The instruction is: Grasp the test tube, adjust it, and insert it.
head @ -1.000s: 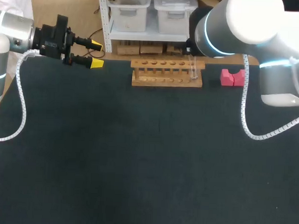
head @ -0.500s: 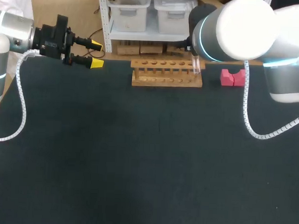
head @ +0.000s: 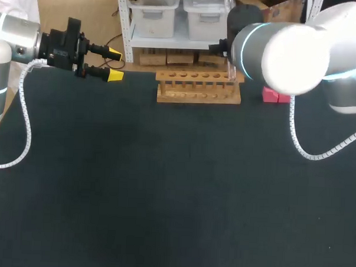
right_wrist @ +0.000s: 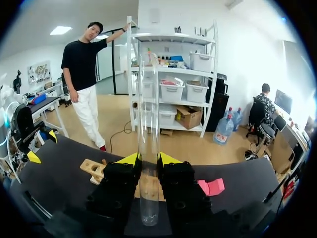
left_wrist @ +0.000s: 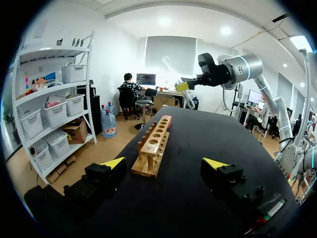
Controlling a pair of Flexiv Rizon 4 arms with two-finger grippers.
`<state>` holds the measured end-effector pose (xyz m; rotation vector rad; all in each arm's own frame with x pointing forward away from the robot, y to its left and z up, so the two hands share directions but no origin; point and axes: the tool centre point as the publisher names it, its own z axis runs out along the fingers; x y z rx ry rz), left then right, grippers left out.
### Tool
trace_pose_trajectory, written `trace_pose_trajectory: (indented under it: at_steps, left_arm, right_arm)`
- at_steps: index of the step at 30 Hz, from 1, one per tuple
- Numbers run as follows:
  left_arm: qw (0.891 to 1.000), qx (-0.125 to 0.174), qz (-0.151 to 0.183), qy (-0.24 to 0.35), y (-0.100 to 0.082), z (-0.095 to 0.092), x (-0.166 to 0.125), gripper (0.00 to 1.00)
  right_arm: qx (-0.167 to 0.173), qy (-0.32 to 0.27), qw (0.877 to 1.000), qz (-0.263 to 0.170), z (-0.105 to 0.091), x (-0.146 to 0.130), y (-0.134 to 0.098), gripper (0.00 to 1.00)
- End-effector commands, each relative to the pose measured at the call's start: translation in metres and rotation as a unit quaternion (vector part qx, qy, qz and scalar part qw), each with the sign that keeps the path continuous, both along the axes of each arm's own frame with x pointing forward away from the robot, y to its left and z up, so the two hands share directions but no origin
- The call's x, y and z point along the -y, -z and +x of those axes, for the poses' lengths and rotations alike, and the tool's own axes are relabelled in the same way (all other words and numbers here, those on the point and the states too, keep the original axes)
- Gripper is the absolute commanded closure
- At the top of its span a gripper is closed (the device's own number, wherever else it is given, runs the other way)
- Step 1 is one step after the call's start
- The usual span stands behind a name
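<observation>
A clear glass test tube (right_wrist: 148, 124) stands between the yellow tips of my right gripper (right_wrist: 148, 159), which is shut on it. In the head view the tube (head: 231, 71) shows only faintly, above the right end of the wooden rack (head: 199, 88); the right gripper itself is partly hidden behind its own arm. From the left wrist view the tube (left_wrist: 175, 79) hangs tilted in the far gripper (left_wrist: 184, 87), above the rack's (left_wrist: 152, 147) far end. My left gripper (head: 115, 63) is open at the table's back left corner, pointing at the rack, with nothing between its fingers (left_wrist: 115, 162).
A pink block (head: 276, 95) lies right of the rack, partly behind my right arm; it also shows beside the right gripper as the pink block (right_wrist: 211, 187). The rack (right_wrist: 94, 168) has a row of several holes. Dark mat (head: 175, 186) covers the table in front.
My right arm has swung its elbow over and drawn the tube slightly up and back at the rack's right end. The left arm has not moved.
</observation>
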<state>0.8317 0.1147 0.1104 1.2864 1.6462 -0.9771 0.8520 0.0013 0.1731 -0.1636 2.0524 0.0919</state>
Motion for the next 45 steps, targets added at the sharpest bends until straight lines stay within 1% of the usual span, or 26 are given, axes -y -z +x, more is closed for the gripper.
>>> trace_pose_trajectory:
  at_steps: [1, 9, 17, 21, 32, 45]
  left_arm:
    - [1.000, 0.003, -0.001, -0.002, 0.001, -0.003, 0.000, 0.00]
    - [1.000, 0.003, -0.001, -0.002, 0.001, -0.003, 0.000, 0.00]
    - [1.000, 0.003, -0.001, -0.002, 0.001, -0.003, 0.000, 0.00]
    - [1.000, 0.003, -0.001, -0.002, 0.001, -0.003, 0.000, 0.00]
    - [1.000, 0.003, -0.001, -0.002, 0.001, -0.003, 0.000, 0.00]
    - [1.000, 0.003, -0.001, -0.002, 0.001, -0.003, 0.000, 0.00]
  right_arm:
    - [0.400, -0.008, 0.914, 0.066, 0.007, 0.002, 0.005, 1.00]
    - [0.434, -0.022, 0.897, 0.075, 0.016, 0.001, 0.003, 1.00]
    - [0.458, -0.024, 0.882, 0.105, 0.029, -0.003, 0.002, 1.00]
    - [0.461, -0.027, 0.880, 0.113, 0.035, -0.006, 0.003, 1.00]
    - [0.463, -0.034, 0.877, 0.121, 0.043, -0.012, 0.006, 1.00]
    - [0.480, -0.042, 0.866, 0.134, 0.055, -0.013, 0.012, 1.00]
